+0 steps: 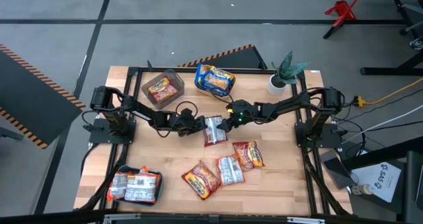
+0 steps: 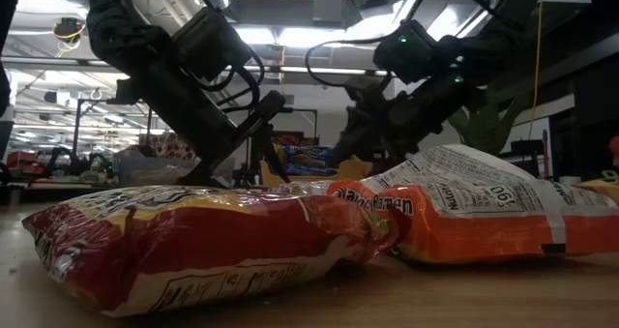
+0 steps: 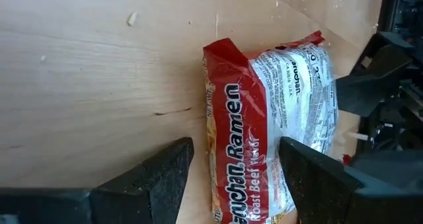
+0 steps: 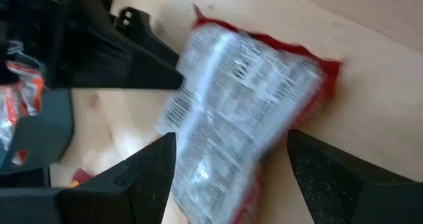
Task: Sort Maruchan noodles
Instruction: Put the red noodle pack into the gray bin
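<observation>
— On the desk (image 1: 277,178), how far along is the sorting?

— Partway, I'd judge. One packet lies in the grey bin (image 1: 163,87), blue-yellow ones in the yellow bin (image 1: 215,80), two silver ones in the teal bin (image 1: 135,186).

— What's left?

— Three loose packets (image 1: 225,170) near the front, plus the red packet (image 1: 213,129) mid-desk.

— And the arms?

— Both meet at the red packet: left pincer (image 3: 234,178) wide, straddling one end; right pincer (image 4: 231,178) wide at the other. Neither holds it.
</observation>
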`<state>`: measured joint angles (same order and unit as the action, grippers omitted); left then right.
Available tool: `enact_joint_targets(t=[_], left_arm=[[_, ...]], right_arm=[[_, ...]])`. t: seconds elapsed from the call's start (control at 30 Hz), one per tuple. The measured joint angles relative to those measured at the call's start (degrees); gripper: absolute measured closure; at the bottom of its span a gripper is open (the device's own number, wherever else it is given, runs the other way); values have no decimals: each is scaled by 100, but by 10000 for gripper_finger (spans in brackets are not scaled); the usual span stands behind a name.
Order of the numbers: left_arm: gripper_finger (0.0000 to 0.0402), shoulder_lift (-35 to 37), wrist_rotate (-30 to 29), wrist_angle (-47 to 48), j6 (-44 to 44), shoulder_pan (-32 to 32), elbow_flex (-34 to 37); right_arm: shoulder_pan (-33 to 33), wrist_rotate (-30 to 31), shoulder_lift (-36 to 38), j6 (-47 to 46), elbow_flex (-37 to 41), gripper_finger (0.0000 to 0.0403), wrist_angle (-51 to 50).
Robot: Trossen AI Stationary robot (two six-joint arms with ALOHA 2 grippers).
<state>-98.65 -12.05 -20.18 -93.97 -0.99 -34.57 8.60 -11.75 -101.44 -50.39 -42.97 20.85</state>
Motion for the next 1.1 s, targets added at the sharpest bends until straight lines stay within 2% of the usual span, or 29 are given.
enact_joint_targets(t=[0.3, 0.63, 0.97, 1.1], left_arm=[[170, -7, -184, -169, -38, 0, 16], [174, -13, -240, -365, 7, 4, 22], [263, -17, -256, -505, 13, -2, 22], [287, -17, -220, -567, 7, -2, 20]], right_arm=[[0, -754, -637, 191, -757, 132, -1], [4, -690, -650, 313, -901, 132, -97], [9, -823, -650, 399, -901, 132, -235], [9, -918, -650, 517, -906, 132, -422]])
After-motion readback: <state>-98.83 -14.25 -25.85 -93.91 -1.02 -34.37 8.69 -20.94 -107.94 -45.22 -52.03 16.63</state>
